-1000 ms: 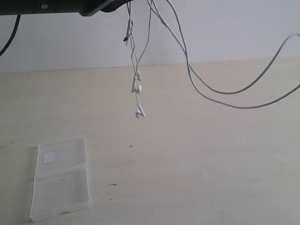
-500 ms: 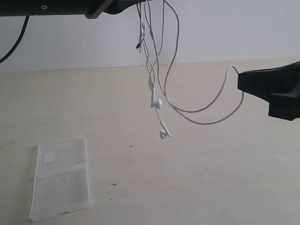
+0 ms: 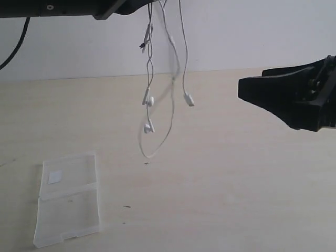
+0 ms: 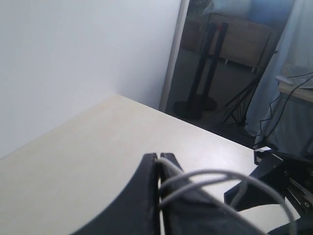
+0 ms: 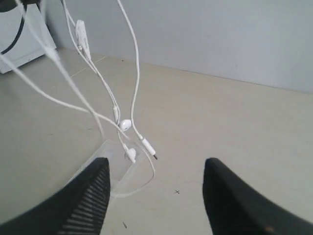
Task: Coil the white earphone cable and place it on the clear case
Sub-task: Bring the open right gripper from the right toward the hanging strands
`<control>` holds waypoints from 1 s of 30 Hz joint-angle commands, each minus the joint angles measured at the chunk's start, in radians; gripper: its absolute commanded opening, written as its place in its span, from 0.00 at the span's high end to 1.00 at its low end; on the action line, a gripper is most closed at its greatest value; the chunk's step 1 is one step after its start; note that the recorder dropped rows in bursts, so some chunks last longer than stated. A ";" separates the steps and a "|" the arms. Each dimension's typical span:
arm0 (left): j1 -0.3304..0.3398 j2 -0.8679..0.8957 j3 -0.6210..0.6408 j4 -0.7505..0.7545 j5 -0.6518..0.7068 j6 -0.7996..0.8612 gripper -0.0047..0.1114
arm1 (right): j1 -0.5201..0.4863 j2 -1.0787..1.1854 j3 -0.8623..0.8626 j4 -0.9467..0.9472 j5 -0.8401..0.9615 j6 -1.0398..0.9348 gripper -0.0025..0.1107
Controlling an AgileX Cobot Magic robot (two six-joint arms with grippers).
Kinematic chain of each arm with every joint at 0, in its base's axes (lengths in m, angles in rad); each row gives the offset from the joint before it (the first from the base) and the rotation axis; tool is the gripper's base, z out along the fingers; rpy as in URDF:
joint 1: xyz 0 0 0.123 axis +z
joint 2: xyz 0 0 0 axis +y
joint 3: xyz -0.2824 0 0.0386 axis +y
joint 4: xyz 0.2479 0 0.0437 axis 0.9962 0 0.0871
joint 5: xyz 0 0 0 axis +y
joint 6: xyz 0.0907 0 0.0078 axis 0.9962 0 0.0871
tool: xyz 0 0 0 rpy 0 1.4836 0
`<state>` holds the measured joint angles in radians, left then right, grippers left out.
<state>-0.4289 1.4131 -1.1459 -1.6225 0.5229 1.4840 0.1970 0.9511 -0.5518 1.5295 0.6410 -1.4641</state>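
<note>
Two earbuds (image 3: 148, 100) are seen dangling on the white earphone cable (image 3: 150, 156), which is pinched between the closed fingers of the left gripper (image 4: 159, 157) high above the table (image 3: 236, 199). The right gripper (image 5: 156, 169) is held wide open and empty, near the hanging loop. The clear case (image 3: 68, 205) is laid flat on the table, well apart from the cable.

A pale table (image 3: 220, 199) is carrying the clear case (image 3: 67, 202), which is lying flat and opened out at the exterior view's lower left. A white sticker (image 3: 54, 177) is showing on its farther panel, and a few dark specks (image 3: 126, 206) are dotting the bare top nearby.
</note>
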 commanded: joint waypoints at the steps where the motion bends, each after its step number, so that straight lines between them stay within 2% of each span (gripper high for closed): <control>1: 0.000 -0.009 0.001 -0.008 -0.033 -0.002 0.96 | 0.000 -0.008 0.003 0.011 -0.021 0.055 0.47; 8: 0.000 -0.009 -0.001 -0.013 -0.035 -0.002 0.96 | 0.000 -0.008 0.003 0.020 0.092 0.046 0.47; 14: 0.000 -0.009 -0.016 -0.021 -0.047 0.001 0.96 | 0.000 -0.006 0.003 0.043 0.131 -0.066 0.34; 21: 0.000 -0.009 -0.026 -0.005 0.077 0.029 0.96 | 0.000 -0.006 0.003 0.087 0.163 -0.118 0.34; 30: 0.000 -0.009 -0.028 -0.009 0.105 0.051 0.96 | 0.000 -0.006 0.003 0.147 0.176 -0.167 0.34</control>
<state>-0.4289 1.4131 -1.1642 -1.6282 0.6173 1.5134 0.1970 0.9511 -0.5518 1.6563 0.8074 -1.6157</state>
